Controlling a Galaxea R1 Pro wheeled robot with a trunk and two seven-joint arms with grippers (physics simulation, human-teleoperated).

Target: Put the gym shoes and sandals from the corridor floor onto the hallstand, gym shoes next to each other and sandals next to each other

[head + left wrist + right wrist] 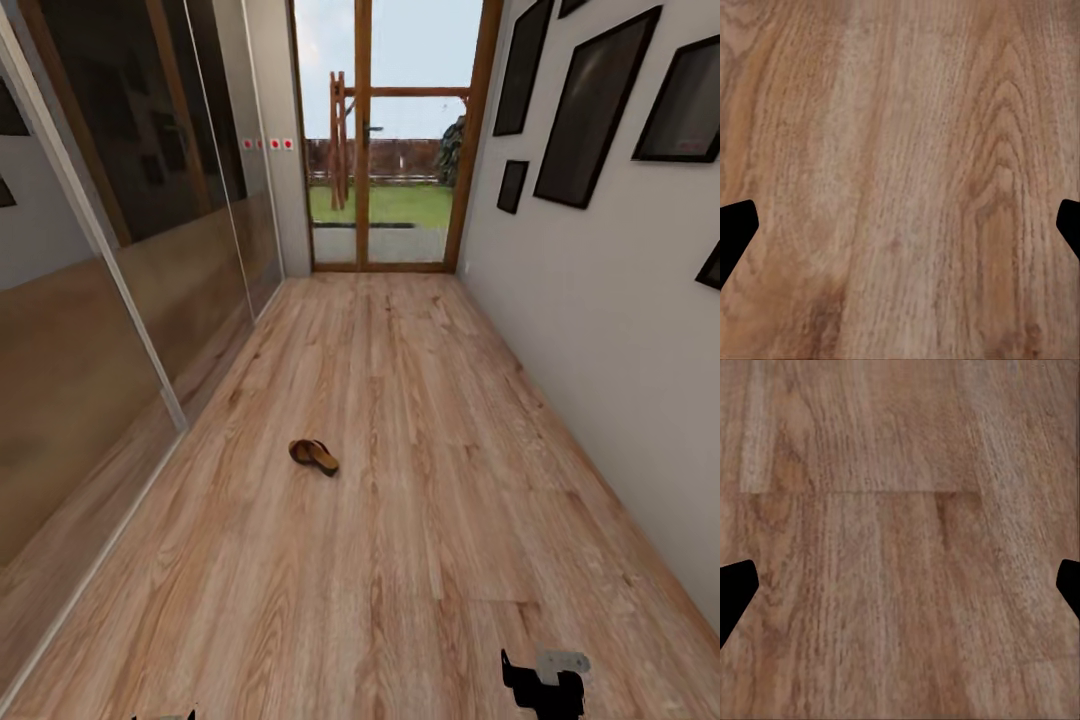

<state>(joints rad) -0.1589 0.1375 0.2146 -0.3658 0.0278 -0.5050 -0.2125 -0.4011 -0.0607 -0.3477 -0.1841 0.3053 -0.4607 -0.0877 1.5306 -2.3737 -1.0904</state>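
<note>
You've one flat dark-brown leather sandal (313, 456) on the light wood-plank floor (420, 520); both grippers' fingers spread, empty (rack, sneakers unseen) — racking's ahead, I'd judge.

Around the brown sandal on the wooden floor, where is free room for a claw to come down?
The dark-brown leather sandal lies alone on the light wood-plank floor. Bare planks border it on every side: toward the mirrored wardrobe doors, the glass door and the grey wall with black frames. Nowhere is crowded.
</note>
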